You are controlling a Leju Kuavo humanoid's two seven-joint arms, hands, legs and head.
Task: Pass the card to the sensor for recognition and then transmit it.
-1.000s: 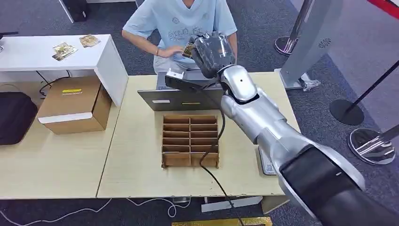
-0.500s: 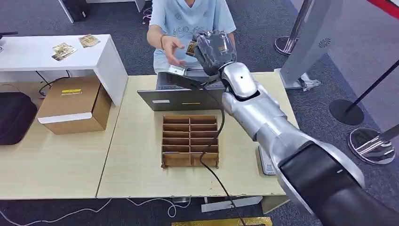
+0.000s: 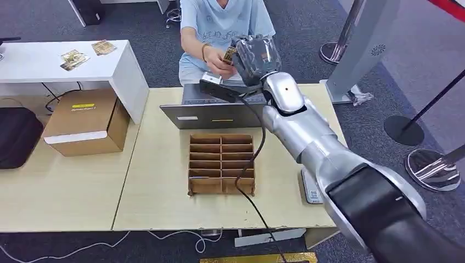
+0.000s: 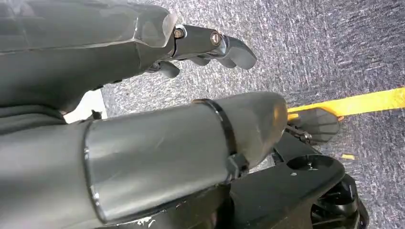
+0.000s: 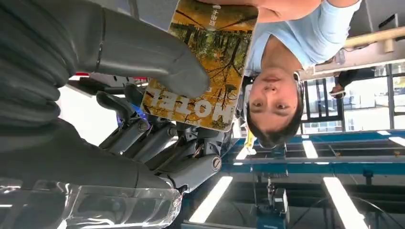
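Observation:
In the head view my right hand (image 3: 254, 56) is stretched out past the far edge of the table, above the grey laptop (image 3: 211, 114). It pinches a card (image 3: 228, 55) with a yellow autumn picture. Seen from the right wrist, the thumb (image 5: 157, 59) presses the card (image 5: 210, 76) against the darker fingers. A person in a light blue shirt (image 3: 219, 22) sits behind the table, and their hand (image 3: 216, 61) has taken hold of the card's free end. My right wrist camera with a black cable sits just below the card. My left hand (image 4: 191, 109) hangs over carpet, fingers apart, holding nothing.
A cardboard divider box (image 3: 222, 163) stands mid-table, with the camera's cable (image 3: 249, 164) running over it. A small flat device (image 3: 311, 189) lies near the right edge. To the left are a brown carton (image 3: 88, 120) and a white table (image 3: 66, 71) with cards. Stanchion bases (image 3: 433, 170) stand at right.
The person's hand moved in and closed on the card's free end. My right hand drifted slightly right, still holding the card.

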